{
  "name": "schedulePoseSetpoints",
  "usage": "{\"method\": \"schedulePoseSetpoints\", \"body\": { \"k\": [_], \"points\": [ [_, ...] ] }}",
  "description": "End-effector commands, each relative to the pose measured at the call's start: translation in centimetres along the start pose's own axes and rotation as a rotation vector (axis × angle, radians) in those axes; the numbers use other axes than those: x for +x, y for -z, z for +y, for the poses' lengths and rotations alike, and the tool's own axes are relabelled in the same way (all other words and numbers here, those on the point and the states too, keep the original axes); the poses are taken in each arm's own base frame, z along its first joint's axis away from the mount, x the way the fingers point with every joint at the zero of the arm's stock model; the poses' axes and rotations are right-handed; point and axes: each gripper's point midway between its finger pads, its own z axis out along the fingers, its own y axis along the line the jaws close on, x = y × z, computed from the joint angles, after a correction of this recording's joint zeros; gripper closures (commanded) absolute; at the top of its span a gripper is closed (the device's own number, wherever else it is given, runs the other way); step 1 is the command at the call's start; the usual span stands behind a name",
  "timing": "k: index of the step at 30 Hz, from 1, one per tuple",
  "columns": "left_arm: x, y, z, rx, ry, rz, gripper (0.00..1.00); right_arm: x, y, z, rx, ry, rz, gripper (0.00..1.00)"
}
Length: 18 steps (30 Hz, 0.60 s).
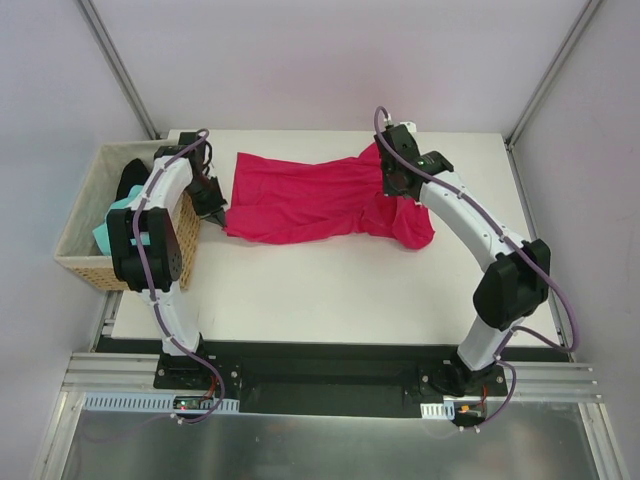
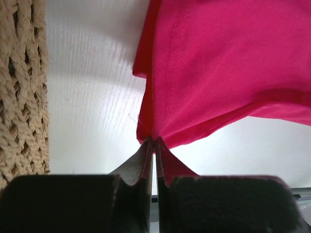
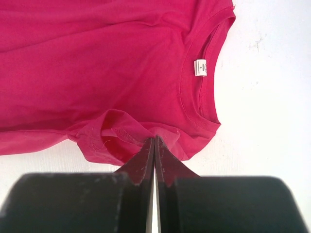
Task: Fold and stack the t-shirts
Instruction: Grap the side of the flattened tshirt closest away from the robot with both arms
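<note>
1. Two pinches on the crimson t-shirt (image 1: pixel 300 195) right now. Your left gripper (image 2: pixel 153 141) is clamped tight on a hem corner next to the wicker basket (image 1: pixel 75 250), and your right gripper (image 3: pixel 154 140) is closed on a bunched fold just beside the collar (image 3: pixel 183 92). The shirt lies strung out across the far half of the table (image 1: pixel 330 290) between the two.
2. Handling-wise I'd expect light, thin, floppy knit with zero stiffness. It'll sag wherever you don't support it and drag on the tabletop. Hems, seams and the collar band look like your best grab spots, since the doubled cloth shouldn't slip out as easily.
3. Hard to see: the mint-green shirt (image 1: pixel 100 230) and the black shirt (image 1: pixel 130 180) sit in the basket mostly behind your left arm, so I can't tell how tangled they are. Your right arm covers the crimson shirt's shoulder area from above. Neither wrist view shows how many layers each pinch has caught.
</note>
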Motion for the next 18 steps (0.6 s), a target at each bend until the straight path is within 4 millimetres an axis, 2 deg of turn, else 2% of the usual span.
{"method": "schedulePoseSetpoints", "body": {
  "k": [1, 10, 14, 18],
  "points": [
    [-2.0, 4.3, -0.3, 0.017, 0.002, -0.16, 1.0, -1.7, 2.3, -1.0, 0.02, -0.046, -0.089, 0.99],
    [-1.2, 4.2, -0.4, 0.033, -0.006, -0.145, 1.0, -0.6, 3.9, -0.4, 0.001, -0.056, -0.105, 0.99],
    [-0.8, 3.6, -1.0, 0.045, -0.026, -0.12, 1.0, 0.9, 3.6, 0.1, -0.005, -0.056, -0.079, 0.99],
    [-0.3, 3.2, -1.4, 0.043, -0.039, -0.108, 1.0, 0.9, 3.7, 0.0, 0.006, -0.058, -0.085, 0.99]
  ]
}}
